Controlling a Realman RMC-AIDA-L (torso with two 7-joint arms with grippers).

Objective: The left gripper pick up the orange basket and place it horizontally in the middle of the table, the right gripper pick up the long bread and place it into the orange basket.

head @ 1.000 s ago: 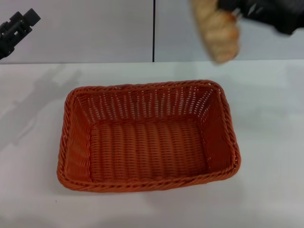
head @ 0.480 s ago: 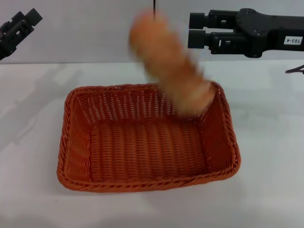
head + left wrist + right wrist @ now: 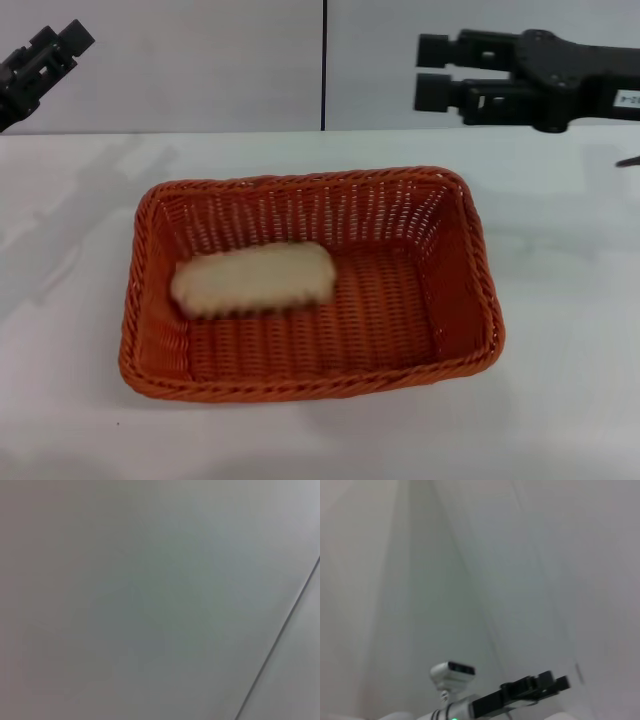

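Released half a second ago, the long bread [image 3: 252, 279] now lies pale side up in the left half of the orange basket [image 3: 465, 285]. Right claw [image 3: 433, 75] hovers empty, fingers parted, above the basket's far right corner. Left claw [image 3: 45, 60] stays parked high at far left, grip indiscernible. Basket sits mid-worktop [image 3: 570, 300].

Even, bright light fills the head view, with soft grey shadows on the table [image 3: 80, 230] toward nine o'clock. The long bread [image 3: 252, 279] looks slightly smeared. Both wrist views are dim, hazy and soft.
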